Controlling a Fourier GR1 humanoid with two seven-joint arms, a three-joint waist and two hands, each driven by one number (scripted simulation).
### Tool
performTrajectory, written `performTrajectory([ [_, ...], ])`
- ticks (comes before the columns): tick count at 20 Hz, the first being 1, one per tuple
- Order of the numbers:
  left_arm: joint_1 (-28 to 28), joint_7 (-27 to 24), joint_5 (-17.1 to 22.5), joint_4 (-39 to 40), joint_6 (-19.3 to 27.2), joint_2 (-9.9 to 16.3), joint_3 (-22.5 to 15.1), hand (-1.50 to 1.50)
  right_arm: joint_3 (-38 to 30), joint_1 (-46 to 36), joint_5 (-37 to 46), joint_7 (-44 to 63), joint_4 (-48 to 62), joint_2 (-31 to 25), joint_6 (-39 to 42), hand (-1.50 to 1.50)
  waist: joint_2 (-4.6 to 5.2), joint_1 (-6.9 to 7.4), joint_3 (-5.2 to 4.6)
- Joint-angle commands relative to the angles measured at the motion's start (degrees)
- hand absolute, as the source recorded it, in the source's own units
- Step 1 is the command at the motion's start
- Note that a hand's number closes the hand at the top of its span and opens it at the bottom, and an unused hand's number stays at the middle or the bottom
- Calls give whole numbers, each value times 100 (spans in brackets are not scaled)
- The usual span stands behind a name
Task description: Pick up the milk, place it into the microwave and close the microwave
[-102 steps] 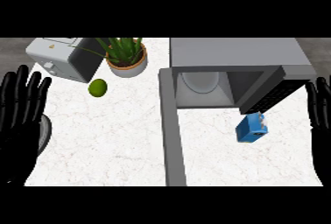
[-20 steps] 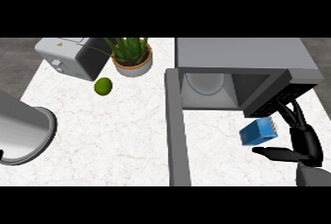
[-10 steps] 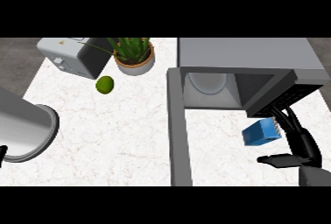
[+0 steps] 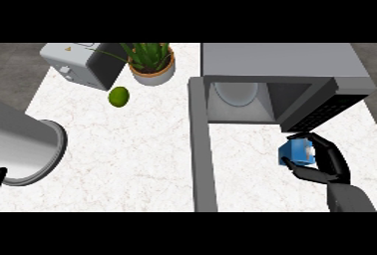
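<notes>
Head view: right hand (image 4: 324,167) curled around blue milk carton (image 4: 296,151), fingers and thumb clamped on it, just in front of microwave (image 4: 280,62), right of its opening. Microwave door (image 4: 200,149) swung open; turntable visible inside. Judged stage: milk grasped; lifting in and closing door remain. Left hand mostly out of sight; only a black bit of it shows at left edge. Carton partly hidden by fingers.

White marble counter (image 4: 140,149), dark grey floor (image 4: 18,64)
</notes>
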Motion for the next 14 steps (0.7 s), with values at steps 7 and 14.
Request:
performTrajectory([
  [7,76,87,28,-123,-86,-95,8,-150,102,223,-228,-313,-724,507,-223,150,-1,-67,9],
  [14,-297,348,-52,-63,257,-96,-169,-150,-199,862,-737,-175,-1525,588,-373,150,-4,-114,8],
])
